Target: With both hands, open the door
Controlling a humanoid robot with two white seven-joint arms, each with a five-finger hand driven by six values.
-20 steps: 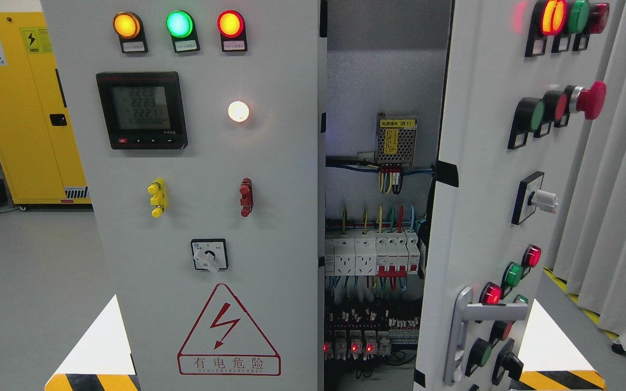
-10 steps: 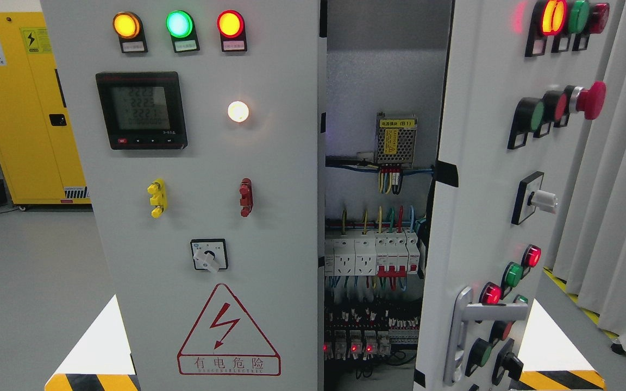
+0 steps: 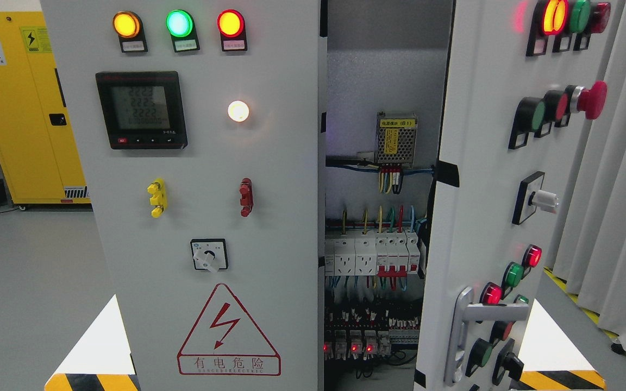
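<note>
— Fingers?
— Out of view on both sides; cannot tell whether spread or curled.
— And the door?
— Right door (image 3: pixel 481 217): flat grey painted metal, standing open at an angle, edge toward the camera. Silvery lever handle (image 3: pixel 462 336) low on its face, touched by nothing.
— Anything else on it?
— Round glossy lamps and buttons, plus a red mushroom button (image 3: pixel 593 100) jutting out.
— Behind the gap?
— White boxy breakers (image 3: pixel 370 255) in a row, coloured wires above, a perforated metal power supply (image 3: pixel 395 140) higher up.
— To the left?
— Left panel (image 3: pixel 280 163), matte grey: square black meter (image 3: pixel 141 110), red-outlined warning triangle (image 3: pixel 229 331).
— Around the cabinet?
— Yellow cabinet (image 3: pixel 25 108) far left; pleated grey curtain (image 3: pixel 617 190) just beside the open door.
</note>
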